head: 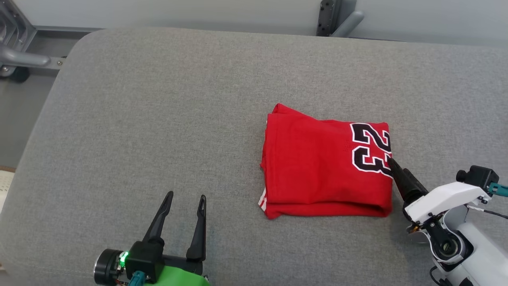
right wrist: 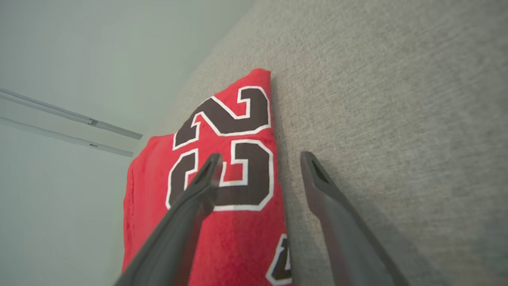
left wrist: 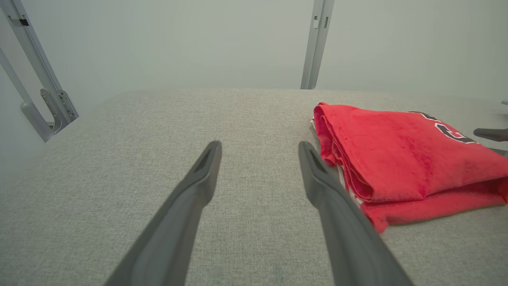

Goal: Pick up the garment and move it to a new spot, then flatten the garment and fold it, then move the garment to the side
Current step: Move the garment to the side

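A red garment [head: 325,167] with a black and white "23" lies folded in a neat rectangle on the grey padded table [head: 158,99], right of centre. My right gripper [head: 391,161] reaches in at the garment's right edge. In the right wrist view it [right wrist: 260,155] stands open, one finger over the number on the garment [right wrist: 234,246] and the other over bare table. My left gripper [head: 186,195] rests open near the front edge, well left of the cloth. In the left wrist view it [left wrist: 258,145] holds nothing, with the garment [left wrist: 405,159] to its right.
A grey metal frame [head: 24,59] stands off the table's far left corner, and a dark post [head: 337,18] rises behind the far edge. The table's left edge runs diagonally toward the front, with floor beyond it.
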